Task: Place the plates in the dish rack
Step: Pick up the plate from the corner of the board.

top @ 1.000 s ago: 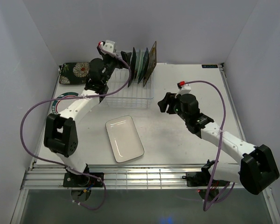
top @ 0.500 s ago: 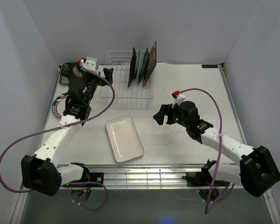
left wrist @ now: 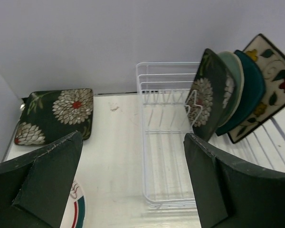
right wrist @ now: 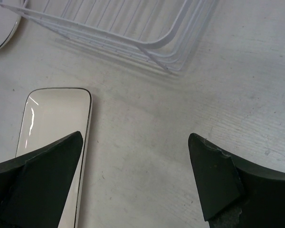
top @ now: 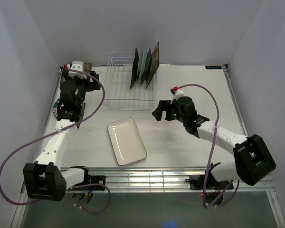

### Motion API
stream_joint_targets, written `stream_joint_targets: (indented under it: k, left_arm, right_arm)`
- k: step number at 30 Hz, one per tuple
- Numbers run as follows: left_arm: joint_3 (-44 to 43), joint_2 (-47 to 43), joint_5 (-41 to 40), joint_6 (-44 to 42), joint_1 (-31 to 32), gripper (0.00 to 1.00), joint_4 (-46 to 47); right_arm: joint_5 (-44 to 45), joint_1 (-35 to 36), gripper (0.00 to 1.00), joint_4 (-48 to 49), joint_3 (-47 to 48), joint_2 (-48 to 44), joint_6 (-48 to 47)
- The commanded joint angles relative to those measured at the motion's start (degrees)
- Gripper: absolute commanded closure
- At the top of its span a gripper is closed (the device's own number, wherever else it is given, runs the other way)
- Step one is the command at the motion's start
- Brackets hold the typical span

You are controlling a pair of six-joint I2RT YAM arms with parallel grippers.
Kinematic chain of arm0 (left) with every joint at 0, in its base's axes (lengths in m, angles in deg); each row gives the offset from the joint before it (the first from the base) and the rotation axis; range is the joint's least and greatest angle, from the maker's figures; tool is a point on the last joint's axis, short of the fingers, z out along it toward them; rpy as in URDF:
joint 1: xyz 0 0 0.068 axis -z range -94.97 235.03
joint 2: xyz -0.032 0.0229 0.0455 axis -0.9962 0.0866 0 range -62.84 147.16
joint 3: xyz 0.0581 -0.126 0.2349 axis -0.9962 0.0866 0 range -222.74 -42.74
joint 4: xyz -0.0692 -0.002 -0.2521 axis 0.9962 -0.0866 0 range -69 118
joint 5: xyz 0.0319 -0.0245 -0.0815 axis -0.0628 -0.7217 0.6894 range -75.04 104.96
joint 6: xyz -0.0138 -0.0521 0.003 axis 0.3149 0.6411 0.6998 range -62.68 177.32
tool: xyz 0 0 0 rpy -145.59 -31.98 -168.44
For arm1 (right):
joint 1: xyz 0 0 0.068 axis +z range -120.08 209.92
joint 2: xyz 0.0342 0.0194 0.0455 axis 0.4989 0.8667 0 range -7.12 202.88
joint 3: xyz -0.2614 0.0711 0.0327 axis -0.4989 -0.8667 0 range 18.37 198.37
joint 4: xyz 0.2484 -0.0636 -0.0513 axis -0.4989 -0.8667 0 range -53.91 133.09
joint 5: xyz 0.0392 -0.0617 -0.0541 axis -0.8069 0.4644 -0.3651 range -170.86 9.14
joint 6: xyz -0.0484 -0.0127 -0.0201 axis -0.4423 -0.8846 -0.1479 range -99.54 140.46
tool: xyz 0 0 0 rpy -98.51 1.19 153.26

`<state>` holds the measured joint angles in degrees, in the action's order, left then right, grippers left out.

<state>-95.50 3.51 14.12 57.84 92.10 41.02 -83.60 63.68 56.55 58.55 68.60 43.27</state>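
A white counter (top: 190, 142) sits inside a small booth closed in on three sides by plain panels of pale lavender-grey: a back wall (top: 180, 28), a left wall (top: 19, 61) and a right wall (top: 270, 61). The walls are bare and matte. The light is soft and even, and shadows on the counter are faint. Seen close up, the counter's white surface is lightly scuffed with grey smudges. A ribbed silver metal rail (top: 152, 180) runs along its near edge. A small dark label (top: 213, 68) sits at the back right. Below the rail lies a dull grey-green strip (top: 147, 213), too blurred to identify.
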Motion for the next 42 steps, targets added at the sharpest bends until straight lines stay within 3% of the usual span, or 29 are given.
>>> stream_joint_targets:
  k: [1, 12, 18, 20, 26, 34, 42]
  left_arm:
    - [0.0, 0.4, 0.6, 1.9, -2.8, 0.02, -1.3]
    - [1.2, 6.4, 3.6, 4.1, -9.4, 0.02, -1.2]
    - [2.4, 6.1, 2.9, 4.0, -9.7, 0.02, -0.2]
    - [2.7, 5.7, 2.2, 3.6, -9.8, 0.02, 0.0]
    - [3.2, 5.3, -0.3, 2.7, -10.0, 0.02, 0.3]
    - [3.2, 5.5, -0.8, 2.5, -10.0, 0.02, 0.3]
    - [3.0, 7.0, -1.4, 2.2, -10.6, 0.02, 0.3]
  right_arm:
    - [4.3, 0.0, 0.02, 2.1, 5.6, 1.9, 1.6]
    - [4.9, -2.4, 0.15, 1.9, 18.9, 15.7, 4.9]
    - [4.2, -4.7, 0.28, 2.0, 25.0, 22.9, 5.5]
    - [3.3, -5.5, 0.39, 2.0, 26.3, 25.1, 5.7]
    - [0.8, -6.7, 0.56, 2.0, 29.7, 28.9, 5.8]
    - [0.7, -7.8, 0.65, 1.9, 30.6, 30.2, 5.8]
    - [1.0, -9.4, 0.65, 1.9, 29.8, 29.0, 5.2]
